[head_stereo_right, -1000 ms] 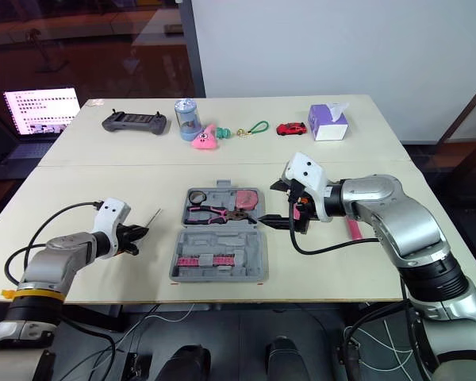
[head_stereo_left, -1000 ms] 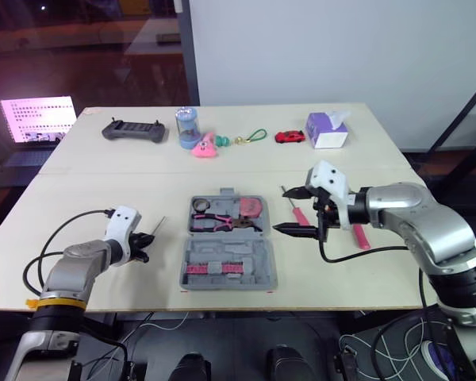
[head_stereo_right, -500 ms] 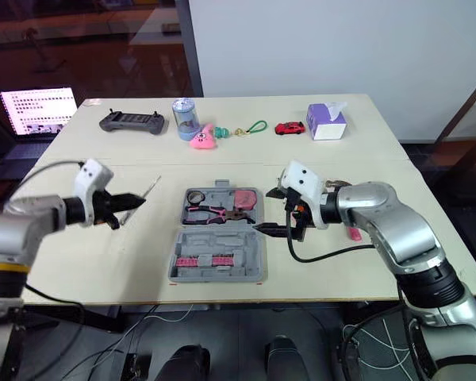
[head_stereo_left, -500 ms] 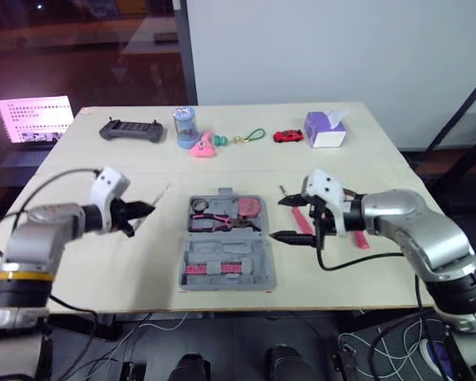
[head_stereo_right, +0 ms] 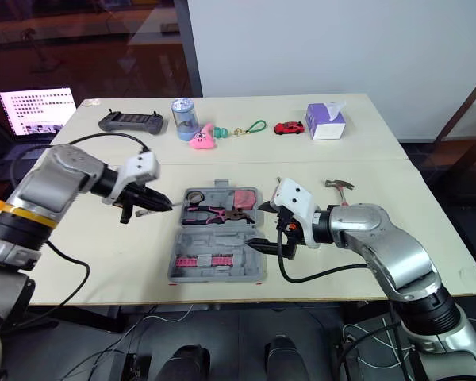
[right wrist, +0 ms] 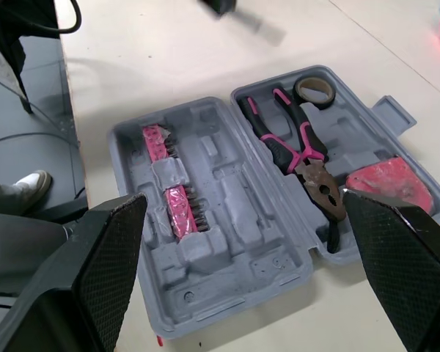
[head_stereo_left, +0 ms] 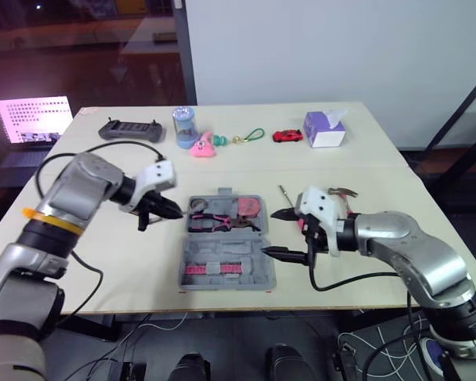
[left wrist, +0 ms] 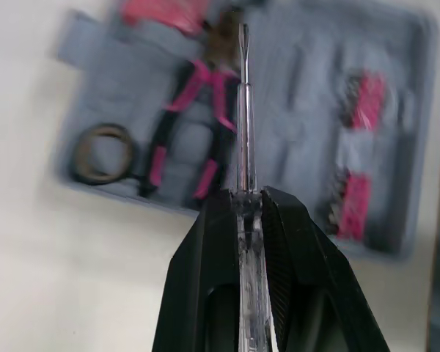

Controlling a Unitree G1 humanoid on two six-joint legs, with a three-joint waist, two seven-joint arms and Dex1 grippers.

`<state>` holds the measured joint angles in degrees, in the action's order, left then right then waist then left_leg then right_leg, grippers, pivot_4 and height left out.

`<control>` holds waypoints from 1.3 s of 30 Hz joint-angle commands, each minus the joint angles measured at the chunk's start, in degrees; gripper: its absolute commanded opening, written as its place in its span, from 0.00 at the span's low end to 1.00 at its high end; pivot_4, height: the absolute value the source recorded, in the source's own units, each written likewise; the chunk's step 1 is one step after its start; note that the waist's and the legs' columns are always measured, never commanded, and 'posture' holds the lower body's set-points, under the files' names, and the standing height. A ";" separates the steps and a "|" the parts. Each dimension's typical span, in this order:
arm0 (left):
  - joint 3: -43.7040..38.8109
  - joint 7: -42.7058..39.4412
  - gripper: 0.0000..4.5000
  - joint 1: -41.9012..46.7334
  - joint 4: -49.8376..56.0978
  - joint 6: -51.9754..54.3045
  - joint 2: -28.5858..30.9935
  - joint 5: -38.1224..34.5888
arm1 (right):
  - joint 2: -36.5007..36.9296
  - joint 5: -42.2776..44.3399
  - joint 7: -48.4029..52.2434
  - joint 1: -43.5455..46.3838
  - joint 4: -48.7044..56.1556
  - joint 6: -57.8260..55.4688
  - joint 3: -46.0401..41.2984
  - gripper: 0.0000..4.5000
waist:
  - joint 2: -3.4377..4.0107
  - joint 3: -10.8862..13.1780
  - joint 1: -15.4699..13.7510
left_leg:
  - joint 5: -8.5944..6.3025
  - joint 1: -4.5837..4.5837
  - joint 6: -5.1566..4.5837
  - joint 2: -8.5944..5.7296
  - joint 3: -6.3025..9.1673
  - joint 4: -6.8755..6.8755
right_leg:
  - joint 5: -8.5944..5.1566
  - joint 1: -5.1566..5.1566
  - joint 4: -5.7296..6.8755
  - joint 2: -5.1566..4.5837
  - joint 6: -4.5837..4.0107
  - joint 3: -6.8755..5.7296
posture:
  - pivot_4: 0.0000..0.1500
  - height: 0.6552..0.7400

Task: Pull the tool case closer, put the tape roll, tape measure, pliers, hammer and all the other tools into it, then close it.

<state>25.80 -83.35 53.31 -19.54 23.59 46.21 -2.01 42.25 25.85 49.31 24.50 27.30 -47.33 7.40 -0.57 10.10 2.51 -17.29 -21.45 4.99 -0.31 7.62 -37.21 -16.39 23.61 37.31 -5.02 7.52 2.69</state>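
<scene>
The left gripper is pinching a slim screwdriver at the open tool case's left edge, so loading is likely underway; the right gripper is hovering, fingers spread, at its right edge. Next probably means lining the shaft up over a free slot

1. The case lies open, with pliers, tape roll and pink tape measure in its far half.
2. The left gripper pinches a screwdriver just beside its left edge.
3. The right gripper gapes at its right edge.
4. A hammer lies further right.
</scene>
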 commanded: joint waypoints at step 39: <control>9.61 7.26 0.00 6.32 -15.47 -4.51 -21.93 18.93 | 1.15 2.37 -4.93 -1.66 4.15 -3.18 -2.17 1.00 | -0.03 0.02 -0.71 | -0.05 0.01 -0.11 -0.01 0.02 -0.17 | 0.00 -0.11 0.04 0.00 0.02 -0.01 | 1.00 1.00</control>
<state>36.65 -77.37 57.82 -35.14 20.45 24.95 16.27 42.87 28.21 44.71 22.65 29.89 -50.74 5.97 -0.60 10.12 1.81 -17.34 -21.44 4.88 -0.32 7.64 -37.38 -16.39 23.50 37.35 -5.03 7.53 2.68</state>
